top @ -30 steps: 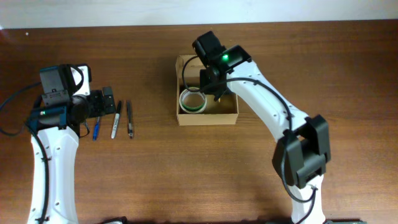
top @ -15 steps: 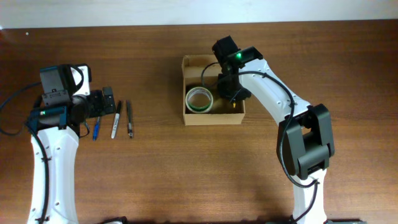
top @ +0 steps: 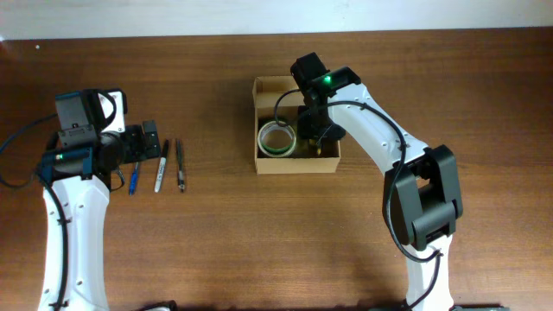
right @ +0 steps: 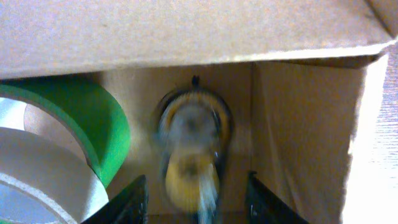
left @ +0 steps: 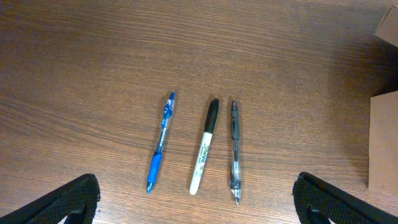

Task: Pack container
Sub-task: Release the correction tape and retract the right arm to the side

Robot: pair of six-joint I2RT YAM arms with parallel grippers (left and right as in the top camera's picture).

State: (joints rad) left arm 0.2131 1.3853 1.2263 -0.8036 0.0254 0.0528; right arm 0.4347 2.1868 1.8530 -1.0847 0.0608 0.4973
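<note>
Tan cardboard container [top: 298, 166], open top facing up, looks nearly square.
We see left gripper [left: 199, 202] and right gripper [right: 198, 202] with jaws spread apart.

We note the box [top: 298, 165] mid-bench [top: 216, 242], toward the back. Tape [top: 276, 149] sits in its left half. Right of the tape, inside the box, are the right jaws, with a blurred round item [right: 189, 155] just ahead of them. Well left of the box, side by side on the bench, lie a pen [left: 160, 142], marker [left: 204, 146] and second pen [left: 234, 152].
</note>
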